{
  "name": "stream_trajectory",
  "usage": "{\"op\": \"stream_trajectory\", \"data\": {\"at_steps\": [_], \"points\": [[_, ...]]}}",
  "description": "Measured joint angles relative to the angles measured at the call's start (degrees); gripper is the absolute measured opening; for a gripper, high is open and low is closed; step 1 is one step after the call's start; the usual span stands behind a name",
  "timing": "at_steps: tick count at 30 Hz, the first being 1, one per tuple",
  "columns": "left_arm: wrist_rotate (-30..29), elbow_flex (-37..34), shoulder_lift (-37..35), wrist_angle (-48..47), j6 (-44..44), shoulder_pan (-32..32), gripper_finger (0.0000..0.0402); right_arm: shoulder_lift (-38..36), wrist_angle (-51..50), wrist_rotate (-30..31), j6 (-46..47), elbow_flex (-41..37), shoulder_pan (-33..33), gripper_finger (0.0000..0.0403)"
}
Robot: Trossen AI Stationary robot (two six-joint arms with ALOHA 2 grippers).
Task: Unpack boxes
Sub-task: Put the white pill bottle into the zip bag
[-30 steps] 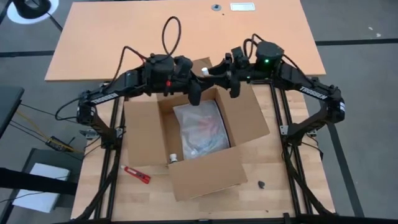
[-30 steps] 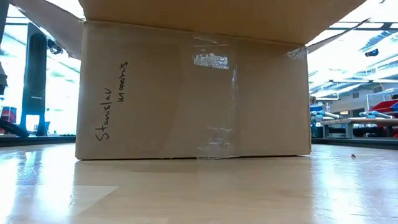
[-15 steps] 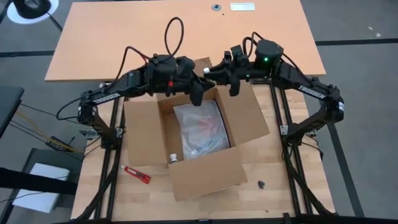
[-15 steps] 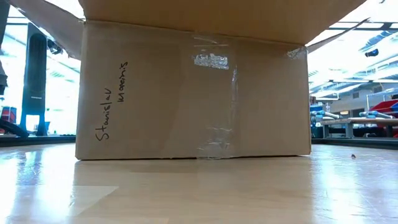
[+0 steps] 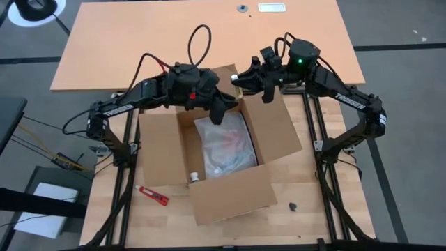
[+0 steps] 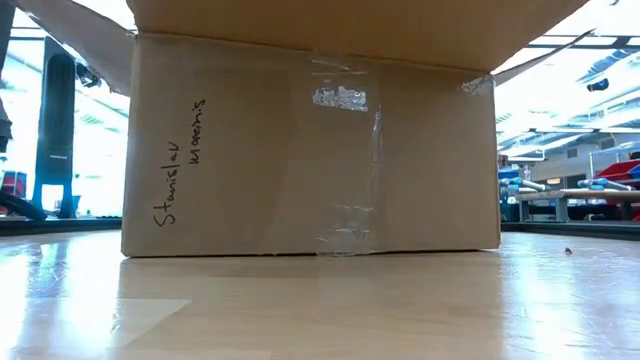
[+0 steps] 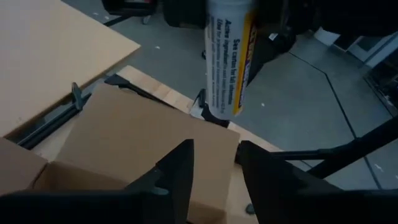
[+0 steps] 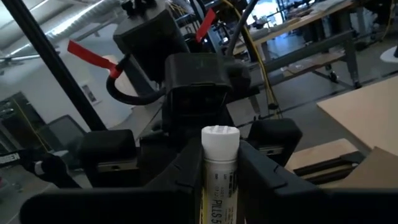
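I have the right hand (image 8: pixel 219 186) closed on a white pill bottle (image 8: pixel 220 163), held in the air above the far rim of the open cardboard carton (image 5: pixel 240 192), which sits mid-table (image 5: pixel 327 202). My left hand (image 7: pixel 214 171) hangs just beside it over the same rim, fingers parted and holding nothing. A clear plastic bag (image 5: pixel 224 144) and a small white-capped bottle (image 5: pixel 194 178) lie inside the carton. I judge the pill bottle light, rigid and smooth, so gripping across its body below the cap suits it; the bag looks soft and slippery.
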Motion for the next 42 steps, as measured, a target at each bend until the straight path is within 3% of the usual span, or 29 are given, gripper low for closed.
{"op": "stream_trajectory", "data": {"at_steps": [22, 31, 42], "points": [[-0.08, 0.02, -0.04, 0.0, 1.15, 0.0, 0.0145, 0.0, -0.03, -1.14, 0.83, 0.0, 0.0, 0.0068], [-0.1, 0.02, -0.07, 0.0, 1.15, -0.04, 0.0145, 0.0, -0.02, -7.91, 2.85, 0.0, -0.2, 0.0068], [-0.09, 0.04, -0.07, 0.0, 1.22, -0.04, 0.0145, 0.02, -0.03, -9.0, 2.4, 0.02, 0.05, 0.0068]]}}
